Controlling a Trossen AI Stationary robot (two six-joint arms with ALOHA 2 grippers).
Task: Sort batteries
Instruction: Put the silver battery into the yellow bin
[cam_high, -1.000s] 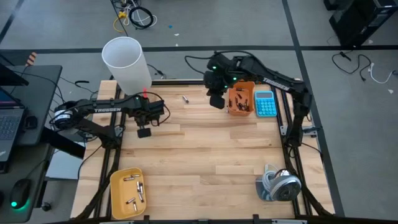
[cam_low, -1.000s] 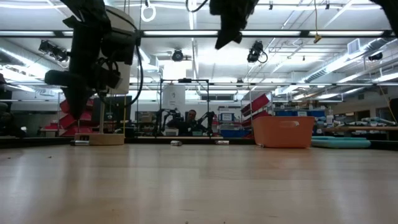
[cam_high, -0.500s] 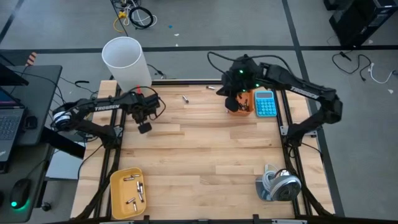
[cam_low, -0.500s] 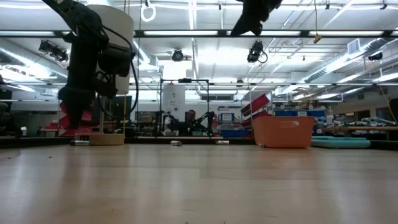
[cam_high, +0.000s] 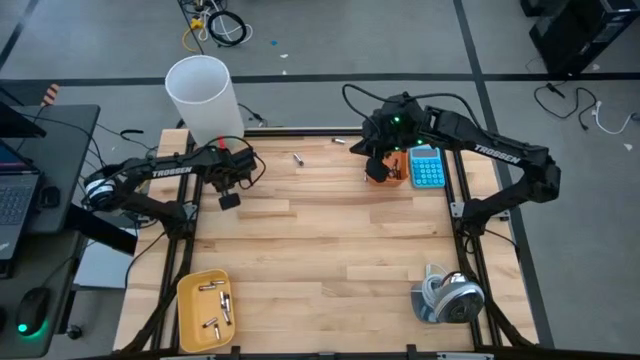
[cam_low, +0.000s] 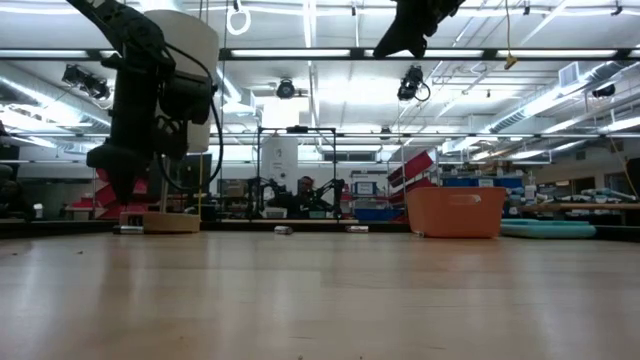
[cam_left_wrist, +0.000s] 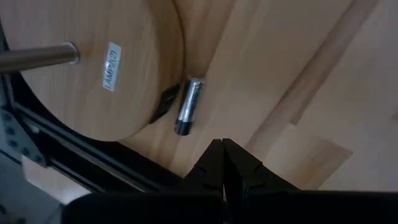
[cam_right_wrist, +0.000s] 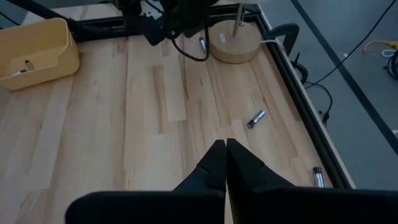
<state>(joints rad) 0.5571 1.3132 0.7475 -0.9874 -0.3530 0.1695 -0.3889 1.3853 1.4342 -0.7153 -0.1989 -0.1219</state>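
A silvery battery (cam_left_wrist: 188, 106) with a dark end lies on the wood against the rim of the round wooden lamp base (cam_left_wrist: 81, 68). My left gripper (cam_left_wrist: 224, 149) (cam_high: 229, 200) hangs shut just above and beside it, touching nothing. Another battery (cam_high: 298, 158) (cam_right_wrist: 255, 118) lies on the table near the far edge, and one more (cam_right_wrist: 318, 176) rests by the table frame. My right gripper (cam_high: 375, 165) (cam_right_wrist: 224, 152) is shut and empty, held high beside the orange bin (cam_high: 392, 165). The yellow tray (cam_high: 205, 310) at the near left holds several batteries.
A white lamp shade (cam_high: 205, 100) stands over the far left corner. The blue calculator (cam_high: 427, 167) lies right of the orange bin. A grey roll (cam_high: 448, 297) sits at the near right. Bare wood fills the table's middle (cam_high: 330, 250).
My left gripper has swung toward the table's far left corner, nearer the lamp base, and sunk a little. My right gripper has drawn back toward the table's right and risen, tipping more level, from beside the orange bin's left side to above it.
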